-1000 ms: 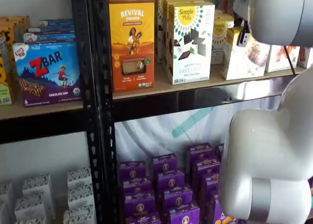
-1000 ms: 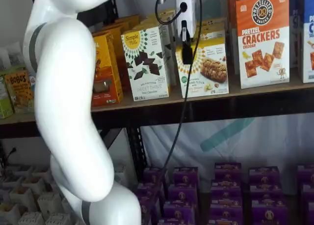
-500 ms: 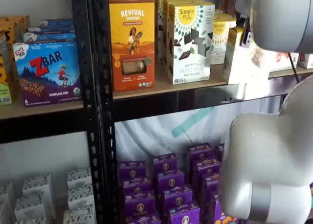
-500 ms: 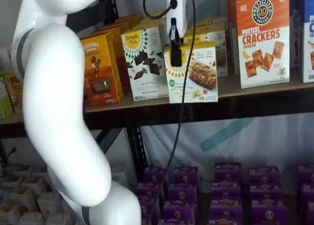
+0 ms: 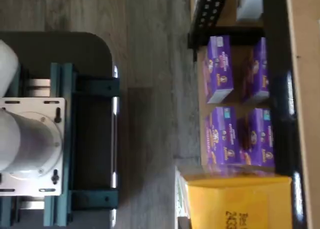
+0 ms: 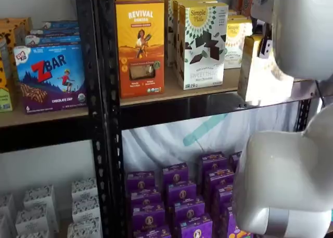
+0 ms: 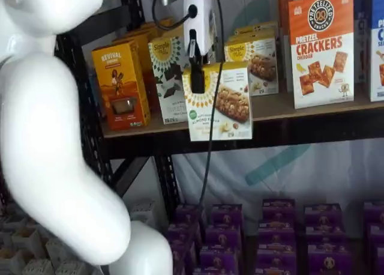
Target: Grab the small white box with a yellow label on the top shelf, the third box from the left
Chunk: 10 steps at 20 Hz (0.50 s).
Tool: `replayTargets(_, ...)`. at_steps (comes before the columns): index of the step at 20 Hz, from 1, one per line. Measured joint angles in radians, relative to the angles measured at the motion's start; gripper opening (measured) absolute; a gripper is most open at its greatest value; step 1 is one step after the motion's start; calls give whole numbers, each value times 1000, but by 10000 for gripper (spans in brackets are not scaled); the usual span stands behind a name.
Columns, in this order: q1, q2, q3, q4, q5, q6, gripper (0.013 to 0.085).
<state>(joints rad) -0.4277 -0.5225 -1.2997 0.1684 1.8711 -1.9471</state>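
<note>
The small white box (image 7: pixel 221 104) has a yellow top band and a snack bar picture. It hangs in front of the top shelf (image 7: pixel 312 126), clear of the board, with its lower edge over the black beam. My gripper (image 7: pixel 197 78) is shut on the box's top, one black finger down its front. In a shelf view the box (image 6: pixel 259 74) shows side-on off the shelf (image 6: pixel 177 109) edge, under the gripper (image 6: pixel 267 44). The box's yellow top (image 5: pixel 239 203) shows in the wrist view.
More boxes of the same kind (image 7: pixel 255 60) stay on the board. The Simple Mills box (image 6: pixel 202 43), the orange Revival box (image 6: pixel 140 45) and the pretzel cracker box (image 7: pixel 321 47) stand beside them. Purple boxes (image 7: pixel 276 227) fill the lower level. My white arm (image 7: pixel 54 137) stands in front.
The gripper has drawn the small white box outward off the shelf. The arm has swung along with it.
</note>
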Motion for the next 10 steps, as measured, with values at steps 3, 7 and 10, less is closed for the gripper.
replayTargets(3,28,-56,47,-4,19,27,330)
replayTargets(7,54,-101,83,5,40,59,330)
replayTargets(10,72,-127,104,10,44,78,330)
